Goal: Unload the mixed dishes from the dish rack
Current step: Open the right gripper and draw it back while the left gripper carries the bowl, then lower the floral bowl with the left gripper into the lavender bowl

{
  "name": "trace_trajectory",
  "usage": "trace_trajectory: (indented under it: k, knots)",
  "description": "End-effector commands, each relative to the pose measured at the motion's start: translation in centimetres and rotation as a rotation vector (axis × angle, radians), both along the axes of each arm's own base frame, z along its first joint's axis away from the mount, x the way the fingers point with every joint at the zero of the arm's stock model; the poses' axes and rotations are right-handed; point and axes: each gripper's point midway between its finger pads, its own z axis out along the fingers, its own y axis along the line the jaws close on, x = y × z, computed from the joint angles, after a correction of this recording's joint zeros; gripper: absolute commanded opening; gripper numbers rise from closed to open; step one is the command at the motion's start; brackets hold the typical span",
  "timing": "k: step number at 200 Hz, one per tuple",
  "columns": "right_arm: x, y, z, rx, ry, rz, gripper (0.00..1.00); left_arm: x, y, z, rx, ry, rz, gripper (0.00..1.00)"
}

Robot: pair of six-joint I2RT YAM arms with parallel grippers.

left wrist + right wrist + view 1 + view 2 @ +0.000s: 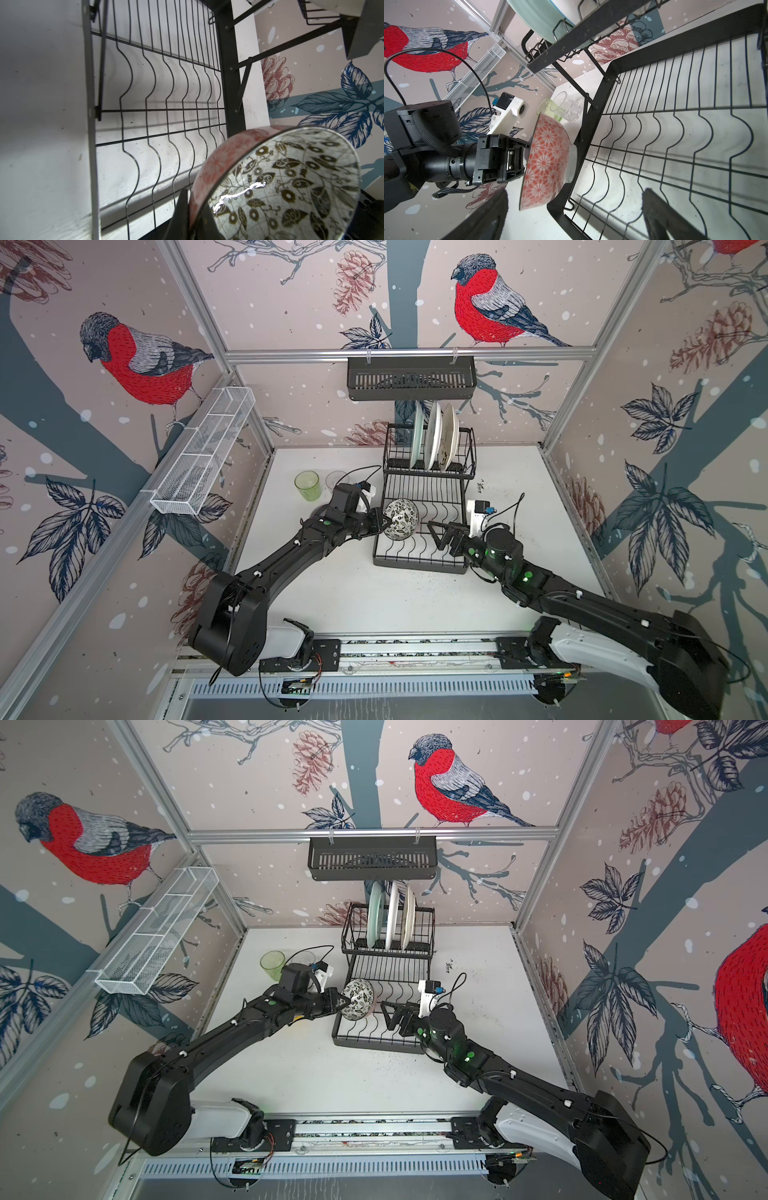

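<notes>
Standing on the white table (332,593), the black dish rack (419,526) keeps three plates (434,435) upright in its raised tier. The left gripper (384,524) is clamped on the rim of a pink patterned bowl (401,518), tipped on its side over the lower tray's left edge. The right gripper (436,533) hangs spread wide above that tray, holding nothing. A green glass (308,485) and a clear glass (568,109) stand together on the table left of the rack.
</notes>
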Motion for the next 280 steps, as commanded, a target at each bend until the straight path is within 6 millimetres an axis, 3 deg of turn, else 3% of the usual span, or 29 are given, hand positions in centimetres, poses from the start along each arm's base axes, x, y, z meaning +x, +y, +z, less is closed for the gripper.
trace_trajectory:
  k: [1,34,117,205,280]
  knots:
    - [-0.1,-0.3,0.1,-0.019,-0.021,-0.004,1.0,-0.1,1.7,-0.1,0.07,-0.022,0.039,0.0]
    - [-0.4,-1.0,0.4,-0.036,-0.048,-0.013,1.0,-0.1,4.5,-0.4,0.12,-0.004,0.133,0.0]
    - [-1.3,-2.8,-0.5,-0.081,-0.073,-0.021,1.0,0.4,12.7,1.4,0.26,-0.037,0.357,0.0]
    - [-1.2,-5.7,-0.7,-0.085,-0.098,-0.073,1.0,0.7,20.2,1.2,0.423,0.04,0.502,0.0]
    - [-0.8,-7.3,-0.7,-0.093,-0.109,-0.101,1.0,1.2,22.9,-0.4,0.49,0.099,0.548,0.0]
